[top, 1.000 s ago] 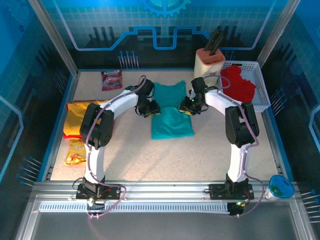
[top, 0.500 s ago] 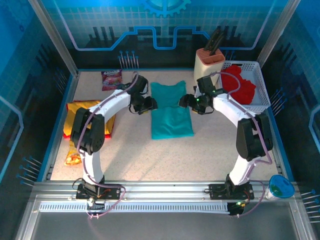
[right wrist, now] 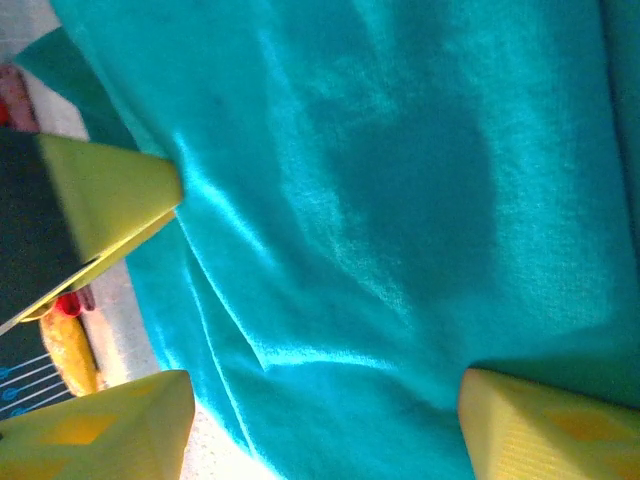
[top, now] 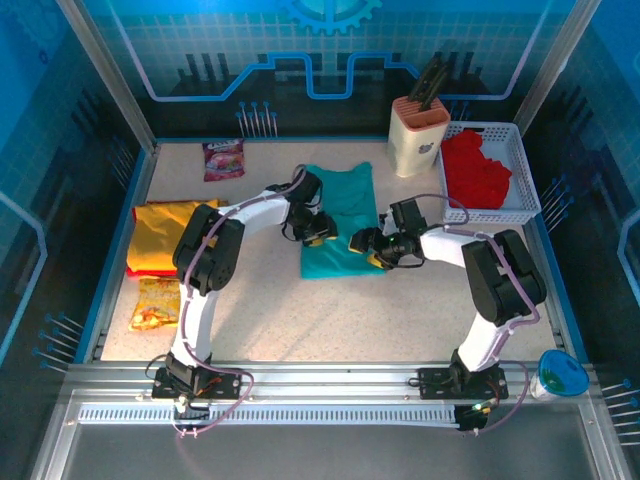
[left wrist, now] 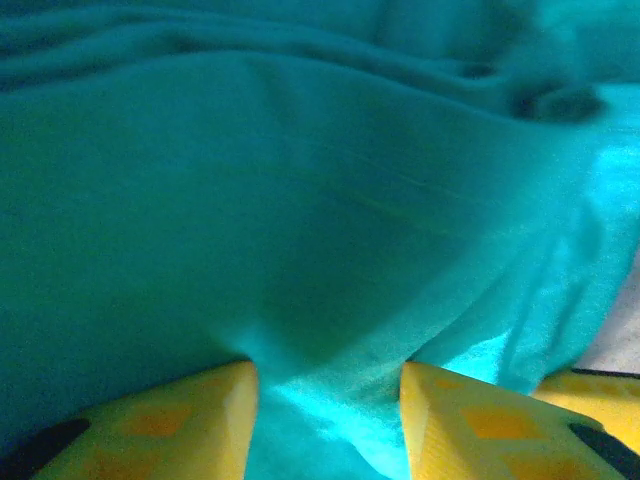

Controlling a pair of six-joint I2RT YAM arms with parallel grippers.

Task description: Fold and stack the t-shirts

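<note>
Top view: the teal t-shirt (top: pixel 348 205) lay on the worktop (top: pixel 330 310), running from just short of the far edge toward the centre, folded into a long narrow strip. Both arms reached in over its near end. I saw the left gripper (top: pixel 318 238) low over the strip's left side, partway up from the near edge, and the right gripper (top: pixel 362 243) just beside it, over the near hem.

Left wrist view: the left gripper (left wrist: pixel 325 375) had its yellow fingers (left wrist: pixel 180 420) spread apart and pressed onto the teal cloth (left wrist: pixel 300 200), with cloth lying in the gap between them; nothing was clamped. A yellow finger of the other arm showed at the lower right.

Right wrist view: the right gripper (right wrist: pixel 325 400) stood with its fingers (right wrist: pixel 540 430) wide apart over the teal cloth (right wrist: pixel 400 180), holding nothing.

Other items, top view: a yellow t-shirt (top: pixel 165 232) lay flat against the left edge. A red t-shirt (top: pixel 475 170) sat bunched in the white basket (top: pixel 526 175) at the far-right corner, with a knife block (top: pixel 420 135) touching the basket's left side. A pink snack packet (top: pixel 223 158) lay near the far-left corner, and an orange snack packet (top: pixel 155 305) near the left edge, on the near side of the yellow t-shirt.
</note>
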